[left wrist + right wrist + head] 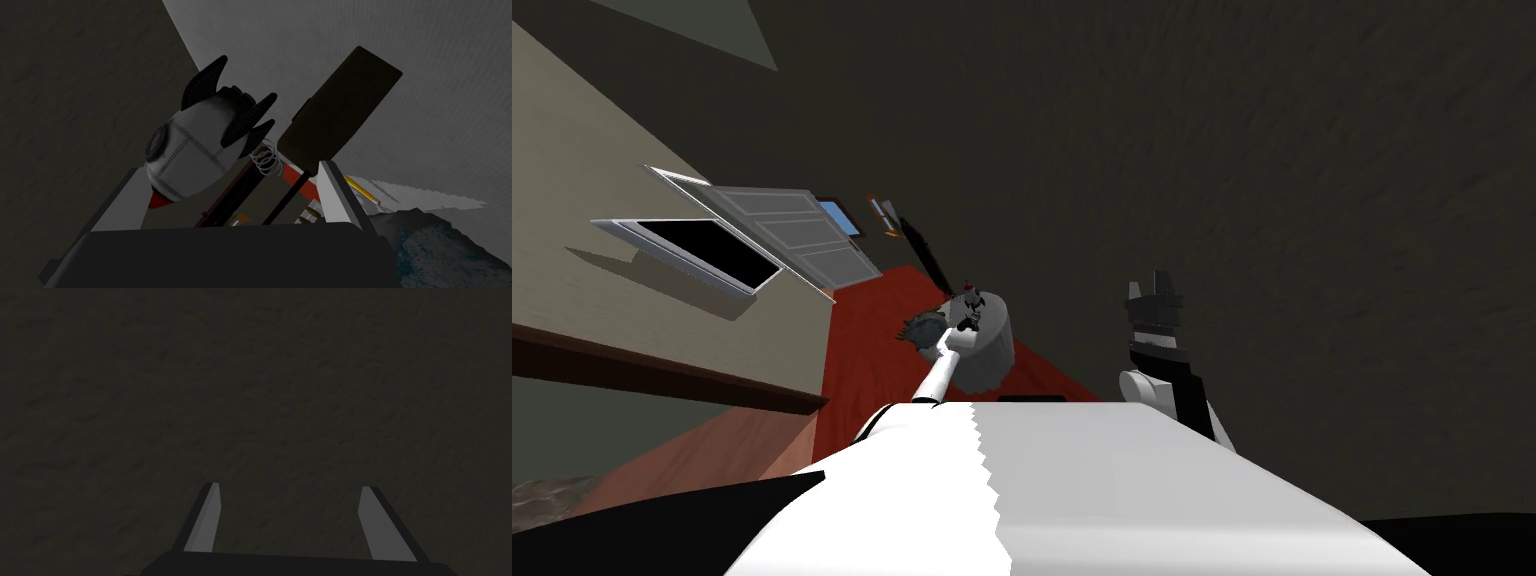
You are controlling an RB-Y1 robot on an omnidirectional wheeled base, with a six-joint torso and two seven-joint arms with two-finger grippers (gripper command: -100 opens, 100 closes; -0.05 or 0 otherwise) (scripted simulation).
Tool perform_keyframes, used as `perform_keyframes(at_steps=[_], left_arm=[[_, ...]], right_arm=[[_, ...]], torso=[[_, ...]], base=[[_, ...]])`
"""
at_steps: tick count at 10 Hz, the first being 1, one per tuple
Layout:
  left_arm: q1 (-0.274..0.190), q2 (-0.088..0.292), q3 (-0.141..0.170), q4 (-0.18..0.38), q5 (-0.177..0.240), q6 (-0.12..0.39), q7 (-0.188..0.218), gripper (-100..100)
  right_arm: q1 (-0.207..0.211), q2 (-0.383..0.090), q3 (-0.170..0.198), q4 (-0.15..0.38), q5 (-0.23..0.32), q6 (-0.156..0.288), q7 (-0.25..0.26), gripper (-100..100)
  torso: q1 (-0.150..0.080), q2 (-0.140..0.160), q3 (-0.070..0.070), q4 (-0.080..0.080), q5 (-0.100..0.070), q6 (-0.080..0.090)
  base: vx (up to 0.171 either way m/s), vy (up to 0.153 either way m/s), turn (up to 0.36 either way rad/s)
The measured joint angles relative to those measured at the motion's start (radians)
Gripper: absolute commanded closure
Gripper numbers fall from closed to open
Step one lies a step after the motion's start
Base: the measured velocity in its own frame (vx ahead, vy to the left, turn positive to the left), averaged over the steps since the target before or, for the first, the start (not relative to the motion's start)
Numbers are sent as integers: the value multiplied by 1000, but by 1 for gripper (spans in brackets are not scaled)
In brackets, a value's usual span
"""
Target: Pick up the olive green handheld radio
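My left pincer (229, 167) is open at the round grey table (994, 350) and holds nothing. The dark olive radio (340, 112) lies just ahead of the fingertips. Its thin black antenna (285, 200) runs back between my fingers, nearer to one of them. A white toy rocket (192, 155) sits by the other finger. My right pincer (290, 485) is open too, well apart from the table.
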Motion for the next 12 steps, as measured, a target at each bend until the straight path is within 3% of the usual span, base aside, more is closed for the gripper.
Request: perform_keyframes(at_steps=[12], left_arm=[[-250,64,-40,338,5,272,-94,-100]], right_arm=[[0,0,0,0,0,0,0,0]], torso=[[0,0,0,0,0,0]], base=[[1,1,-50]])
